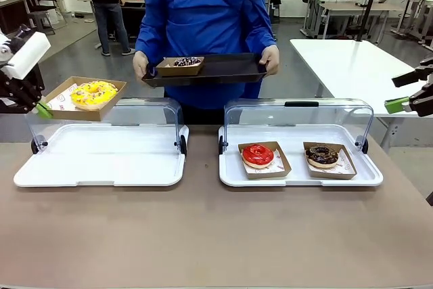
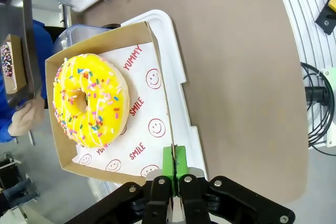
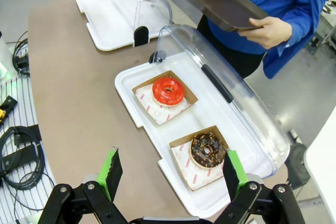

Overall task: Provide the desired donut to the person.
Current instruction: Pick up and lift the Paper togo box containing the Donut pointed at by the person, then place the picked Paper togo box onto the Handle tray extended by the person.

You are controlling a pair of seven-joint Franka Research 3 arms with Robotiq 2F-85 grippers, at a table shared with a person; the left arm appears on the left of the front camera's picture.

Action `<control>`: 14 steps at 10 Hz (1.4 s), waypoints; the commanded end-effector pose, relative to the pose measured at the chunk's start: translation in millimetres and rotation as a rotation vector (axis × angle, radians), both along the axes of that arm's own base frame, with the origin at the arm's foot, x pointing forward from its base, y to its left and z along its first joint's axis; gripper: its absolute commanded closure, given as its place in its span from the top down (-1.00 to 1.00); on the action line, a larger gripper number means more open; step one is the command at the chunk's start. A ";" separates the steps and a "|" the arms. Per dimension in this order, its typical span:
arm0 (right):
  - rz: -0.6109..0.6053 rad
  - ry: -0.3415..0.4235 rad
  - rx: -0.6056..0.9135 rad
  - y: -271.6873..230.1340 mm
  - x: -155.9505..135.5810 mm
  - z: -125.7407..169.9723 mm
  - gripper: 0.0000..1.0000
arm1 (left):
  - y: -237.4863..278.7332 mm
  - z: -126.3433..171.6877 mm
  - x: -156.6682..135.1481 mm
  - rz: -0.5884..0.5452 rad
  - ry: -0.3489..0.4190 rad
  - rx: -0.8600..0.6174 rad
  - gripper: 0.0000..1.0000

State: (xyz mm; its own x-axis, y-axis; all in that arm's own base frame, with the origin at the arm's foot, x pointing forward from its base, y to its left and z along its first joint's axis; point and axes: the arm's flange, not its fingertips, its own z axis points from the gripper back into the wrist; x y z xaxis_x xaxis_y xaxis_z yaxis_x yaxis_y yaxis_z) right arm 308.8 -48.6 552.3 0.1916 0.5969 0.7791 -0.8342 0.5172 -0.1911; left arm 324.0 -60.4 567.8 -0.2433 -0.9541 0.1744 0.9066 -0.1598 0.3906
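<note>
A yellow sprinkled donut [image 1: 93, 93] [image 2: 89, 100] lies in a cardboard tray [image 1: 64, 106] [image 2: 152, 77]. My left gripper [image 1: 42, 109] [image 2: 173, 158] is shut on that tray's edge and holds it in the air above the left white tray [image 1: 101, 167]. Across the table, the person [image 1: 203, 11] in blue holds a black serving tray [image 1: 230, 69] [image 3: 220, 6] with both hands; a dark sprinkled donut [image 1: 186, 62] in its box sits on it. My right gripper [image 1: 406, 91] [image 3: 172, 174] hangs open at the right, beside the right white tray, which holds a red donut [image 1: 258, 155] [image 3: 168, 90] and a chocolate donut [image 1: 323, 156] [image 3: 207, 149].
Both white trays [image 1: 298, 177] have clear lids [image 1: 298, 116] standing open at the back. A white table [image 1: 352, 65] stands at the far right. Cables [image 3: 16, 150] lie beside the table's edge. The brown tabletop [image 1: 203, 235] in front is free.
</note>
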 end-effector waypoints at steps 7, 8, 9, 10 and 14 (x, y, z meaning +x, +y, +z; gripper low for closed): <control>0.020 -0.007 0.014 1.2 1.2 -2.5 1.00 | -1.2 3.3 0.2 0.025 -0.007 0.019 -1.00; 0.020 -0.007 0.014 1.2 1.2 -2.5 1.00 | -1.2 3.3 0.2 0.025 -0.007 0.019 -1.00; 0.020 -0.007 0.014 1.2 1.2 -2.5 1.00 | -1.2 3.3 0.2 0.025 -0.007 0.019 -1.00; 0.020 -0.007 0.014 1.2 1.2 -2.5 1.00 | -1.2 3.3 0.2 0.025 -0.007 0.019 -1.00; 0.020 -0.007 0.014 1.2 1.2 -2.5 1.00 | -1.2 3.3 0.2 0.025 -0.007 0.019 -1.00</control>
State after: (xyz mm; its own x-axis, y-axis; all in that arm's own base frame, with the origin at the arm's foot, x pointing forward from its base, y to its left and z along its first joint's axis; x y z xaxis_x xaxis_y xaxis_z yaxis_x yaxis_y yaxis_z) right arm 308.8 -48.6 552.3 0.1916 0.5969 0.7791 -0.8343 0.5172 -0.1911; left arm 324.1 -60.0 568.5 -0.2420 -0.9559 0.1665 0.9058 -0.1611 0.3920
